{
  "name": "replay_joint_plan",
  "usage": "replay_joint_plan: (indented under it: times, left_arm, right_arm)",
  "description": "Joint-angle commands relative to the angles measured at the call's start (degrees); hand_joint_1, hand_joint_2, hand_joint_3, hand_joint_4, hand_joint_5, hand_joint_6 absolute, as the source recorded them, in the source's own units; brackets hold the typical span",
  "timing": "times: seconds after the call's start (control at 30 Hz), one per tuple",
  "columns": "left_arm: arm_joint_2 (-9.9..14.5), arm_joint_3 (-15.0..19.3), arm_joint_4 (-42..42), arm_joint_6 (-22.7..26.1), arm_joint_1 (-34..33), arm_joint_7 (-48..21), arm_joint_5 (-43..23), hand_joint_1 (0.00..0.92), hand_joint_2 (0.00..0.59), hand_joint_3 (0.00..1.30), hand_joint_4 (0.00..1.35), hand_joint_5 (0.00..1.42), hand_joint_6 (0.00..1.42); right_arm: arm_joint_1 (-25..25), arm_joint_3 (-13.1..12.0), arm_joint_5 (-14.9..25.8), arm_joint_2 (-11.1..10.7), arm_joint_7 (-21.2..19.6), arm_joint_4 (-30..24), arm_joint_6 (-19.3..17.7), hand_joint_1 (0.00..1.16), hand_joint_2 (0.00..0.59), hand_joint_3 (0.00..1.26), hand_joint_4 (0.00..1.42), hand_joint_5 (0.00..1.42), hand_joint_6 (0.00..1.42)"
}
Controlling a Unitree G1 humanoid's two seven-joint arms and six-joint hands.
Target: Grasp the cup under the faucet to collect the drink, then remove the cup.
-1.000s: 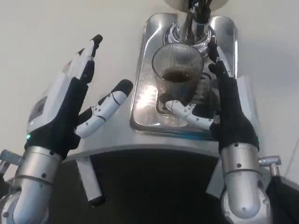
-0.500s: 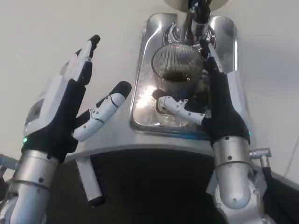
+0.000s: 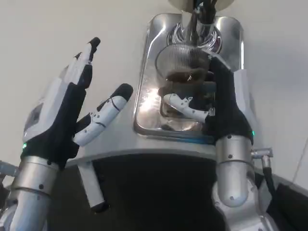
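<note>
A ribbed clear glass cup [image 3: 179,65] with dark drink in its bottom stands on the shiny metal drip tray [image 3: 148,103], right under the faucet [image 3: 194,21]. My right hand [image 3: 219,108] wraps the cup from the right. Its thumb [image 3: 185,104] lies across the cup's front, and its dark fingers press along the cup's right side, hiding that side and the lower part of the cup. My left hand [image 3: 67,113] hovers to the left of the tray, fingers spread, holding nothing.
The tray lies on a white table whose near edge [image 3: 154,192] runs below it, with a pale rounded part [image 3: 202,4] at the top. White table surface [image 3: 57,29] lies to the left and right of the tray.
My right hand has moved left against the cup and its thumb and fingers have closed around it. The left hand has stayed almost where it was.
</note>
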Motion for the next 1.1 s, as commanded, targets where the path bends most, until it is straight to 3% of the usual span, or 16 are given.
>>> replay_joint_plan:
  times: [0.03,0.27,0.53,0.97,1.1]
  left_arm:
    - [-0.06,0.35,0.12,0.66,0.48,0.42,-0.04,0.0,0.216,0.0,0.0,0.0,0.0]
    - [0.15,0.39,0.72,0.31,0.27,0.27,-0.41,0.0,0.216,0.0,0.0,0.0,0.0]
    - [0.61,0.35,1.41,-0.02,-0.39,-0.05,-0.6,0.0,0.212,0.0,0.0,0.0,0.0]
    - [1.43,0.19,1.48,0.09,-0.24,-0.28,-0.48,0.0,0.208,0.0,0.0,0.0,0.0]
    - [2.6,0.58,1.29,-0.09,0.47,-0.51,0.06,0.0,0.207,0.0,0.0,0.0,0.0]
  right_arm:
    - [-2.39,0.62,-2.56,1.95,-4.67,1.71,0.26,1.16,0.326,0.65,0.66,0.75,1.0]
    - [-0.75,2.24,-3.36,2.32,-6.86,1.97,0.26,1.16,0.307,0.75,0.78,0.87,1.15]
    - [0.03,2.29,-2.43,1.51,-6.44,0.66,-0.66,1.16,0.309,0.78,0.81,0.9,1.19]
    - [6.12,3.55,-1.19,0.76,-0.79,-9.65,0.83,1.16,0.309,0.78,0.82,0.9,1.2]
    - [8.37,4.85,-1.39,-0.53,2.42,-13.39,1.19,1.16,0.308,0.78,0.82,0.9,1.2]
